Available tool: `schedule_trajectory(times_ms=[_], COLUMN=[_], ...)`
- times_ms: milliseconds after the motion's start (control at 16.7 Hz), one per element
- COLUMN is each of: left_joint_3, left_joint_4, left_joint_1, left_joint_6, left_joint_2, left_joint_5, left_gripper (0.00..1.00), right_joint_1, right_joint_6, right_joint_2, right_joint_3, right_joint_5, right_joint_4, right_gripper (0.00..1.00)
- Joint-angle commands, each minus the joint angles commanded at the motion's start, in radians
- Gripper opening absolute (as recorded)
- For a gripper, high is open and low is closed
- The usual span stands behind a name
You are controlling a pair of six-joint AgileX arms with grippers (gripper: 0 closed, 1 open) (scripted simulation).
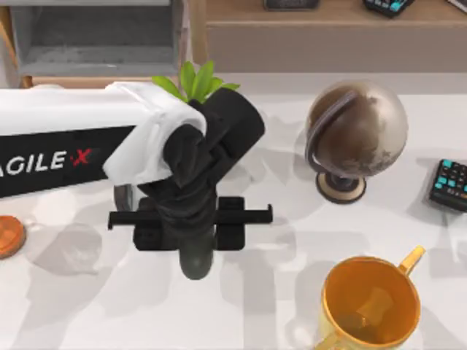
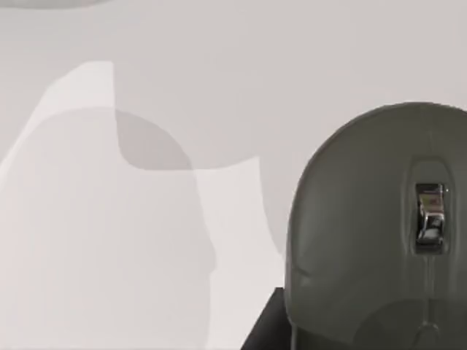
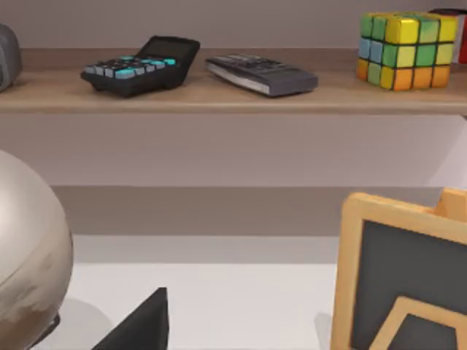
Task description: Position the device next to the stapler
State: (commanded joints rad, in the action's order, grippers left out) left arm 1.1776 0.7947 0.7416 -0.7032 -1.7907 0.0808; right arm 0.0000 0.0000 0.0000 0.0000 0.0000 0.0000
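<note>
The device is a dark grey mouse [image 1: 195, 264] with a metal scroll wheel; it pokes out below my left gripper [image 1: 193, 237] at the table's centre-left. In the left wrist view the mouse [image 2: 365, 240] looms large and close. One black finger [image 2: 264, 326] lies against the mouse's side, and the gripper looks shut on it. Detached rounded shadows lie on the white table. The stapler is mostly hidden by the arm.
A bronze globe [image 1: 356, 138] stands right of the arm. A yellow cup [image 1: 371, 305] sits front right, a calculator [image 1: 449, 186] at the right edge and a green plant [image 1: 197, 82] behind the arm. A back shelf holds a calculator [image 3: 142, 65], remote [image 3: 261, 74] and colour cube [image 3: 405, 49].
</note>
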Motion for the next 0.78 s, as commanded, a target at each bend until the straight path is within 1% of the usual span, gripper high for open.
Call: schedule_trajectory(times_ms=[780], left_joint_3=[-0.049], left_joint_4=[-0.017], left_joint_1=[0.002], left_joint_6=[0.004], left_joint_2=[-0.056], left_joint_5=[-0.007], left_gripper=[0.00], right_joint_1=[0.000], right_joint_6=[0.000], right_joint_2=[0.000], right_joint_3=[0.000], right_joint_5=[0.000], right_joint_4=[0.000], right_gripper=[1.00])
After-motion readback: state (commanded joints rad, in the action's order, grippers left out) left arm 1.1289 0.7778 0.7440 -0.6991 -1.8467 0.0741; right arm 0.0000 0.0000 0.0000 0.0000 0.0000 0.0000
